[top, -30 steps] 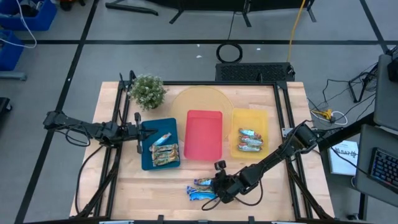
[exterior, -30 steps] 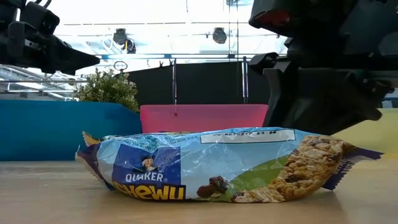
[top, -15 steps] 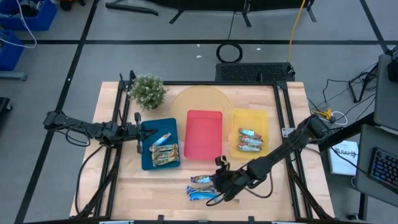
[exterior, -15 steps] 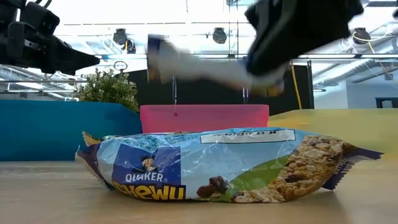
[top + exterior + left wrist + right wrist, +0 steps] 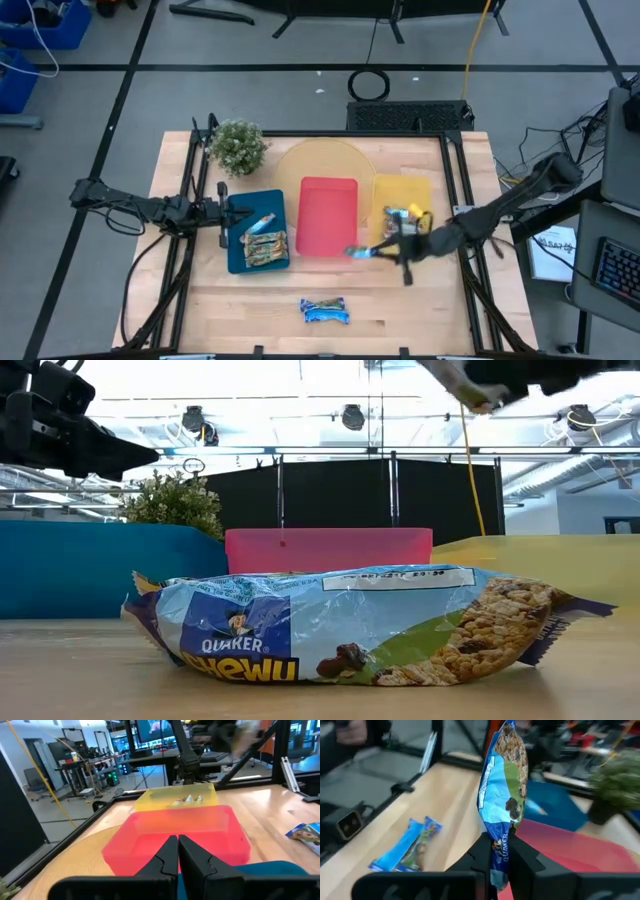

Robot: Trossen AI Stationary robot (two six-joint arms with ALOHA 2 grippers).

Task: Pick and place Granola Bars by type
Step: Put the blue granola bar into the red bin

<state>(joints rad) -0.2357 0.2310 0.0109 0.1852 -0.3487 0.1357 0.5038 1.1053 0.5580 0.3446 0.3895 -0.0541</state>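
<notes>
My right gripper hangs above the table beside the red tray's near right corner, shut on a bright blue granola bar. Two more blue bars lie flat on the wood near the near edge; one of them fills the low view. Tan-gold bars lie in the blue tray. Silvery-teal bars lie in the yellow tray. My left gripper waits shut at the blue tray's left edge, its fingers together in the left wrist view. My right gripper pinches the blue bar between its two fingers at one end of the wrapper. The fingers come from the table's right, roughly level and in line with the bar. The bar sticks out past the fingertips, lifted clear of the table.
A small potted plant stands at the far left of the table. A round pale board lies under the trays' far ends. Bare wood stretches along the near edge on both sides of the two bars.
My right gripper, shut on one blue bar, rose from the group of bars at the near edge and swung up, toward the far edge and the right, ending beside the red and yellow trays. That bar came clear of the table; the other two stayed put.
</notes>
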